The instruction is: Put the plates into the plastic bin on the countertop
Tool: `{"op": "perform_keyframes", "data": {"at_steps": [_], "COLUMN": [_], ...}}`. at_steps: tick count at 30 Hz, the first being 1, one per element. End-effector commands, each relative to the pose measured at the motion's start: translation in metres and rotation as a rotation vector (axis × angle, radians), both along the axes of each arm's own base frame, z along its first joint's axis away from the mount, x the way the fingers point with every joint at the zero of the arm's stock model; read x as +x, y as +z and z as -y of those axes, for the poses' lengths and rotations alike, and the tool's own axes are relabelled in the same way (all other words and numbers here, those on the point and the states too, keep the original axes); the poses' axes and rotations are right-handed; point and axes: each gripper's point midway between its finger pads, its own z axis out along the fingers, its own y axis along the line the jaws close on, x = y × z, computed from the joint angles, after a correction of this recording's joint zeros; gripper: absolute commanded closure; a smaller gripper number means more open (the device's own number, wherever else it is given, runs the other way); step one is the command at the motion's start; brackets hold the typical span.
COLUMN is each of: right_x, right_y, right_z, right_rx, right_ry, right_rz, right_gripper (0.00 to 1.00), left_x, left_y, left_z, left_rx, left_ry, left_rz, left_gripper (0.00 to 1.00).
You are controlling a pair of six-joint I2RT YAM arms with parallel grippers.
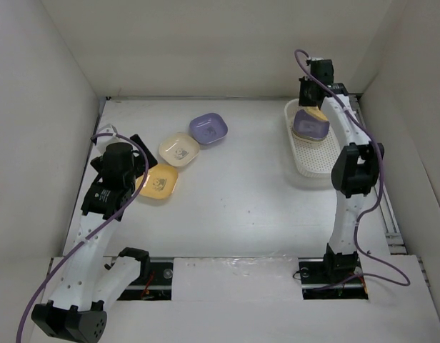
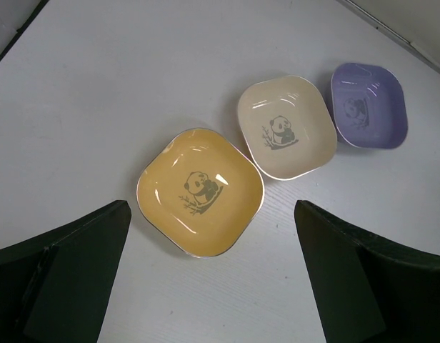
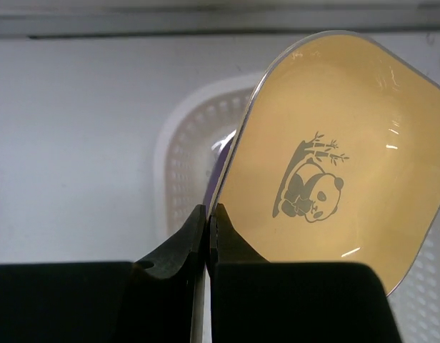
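Three plates lie in a diagonal row on the white countertop [image 1: 241, 193]: a yellow-orange plate [image 1: 158, 181] [image 2: 200, 191], a cream plate [image 1: 179, 148] [image 2: 286, 127] and a purple plate [image 1: 208, 129] [image 2: 368, 106], each with a panda picture. My left gripper [image 1: 140, 158] [image 2: 209, 239] is open and empty, high above the countertop, to the left of the yellow-orange plate. My right gripper [image 1: 309, 100] [image 3: 209, 211] is shut on the rim of another yellow-orange plate [image 3: 334, 164], held tilted over the far end of the white plastic bin [image 1: 304, 158] [image 3: 181, 150]. A purple plate [image 1: 311, 127] rests in the bin.
White walls close in the countertop on the left, back and right. The bin stands at the back right beside my right arm [image 1: 352, 168]. A metal rail [image 1: 391, 229] runs along the right edge.
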Motion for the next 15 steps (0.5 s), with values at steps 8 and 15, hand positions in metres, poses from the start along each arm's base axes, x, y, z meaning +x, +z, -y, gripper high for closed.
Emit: {"op": "perform_keyframes", "data": {"at_steps": [8,15], "right_x": [0.0,-0.001], "right_y": [-0.042,-0.038], "right_z": [-0.003,-0.004], "right_rx": [0.014,-0.011], "right_ry": [0.02,-0.009], "right_rz": [-0.067,-0.053], "right_gripper": [1.0,0.51], "left_x": [0.001,0.005], "left_y": [0.006,-0.001], "left_z": [-0.001,-0.001], "left_rx": [0.012,0.022], "left_ry": [-0.009,-0.002], "left_rz": [0.028,0.001], "left_gripper": [0.0,0.0]}}
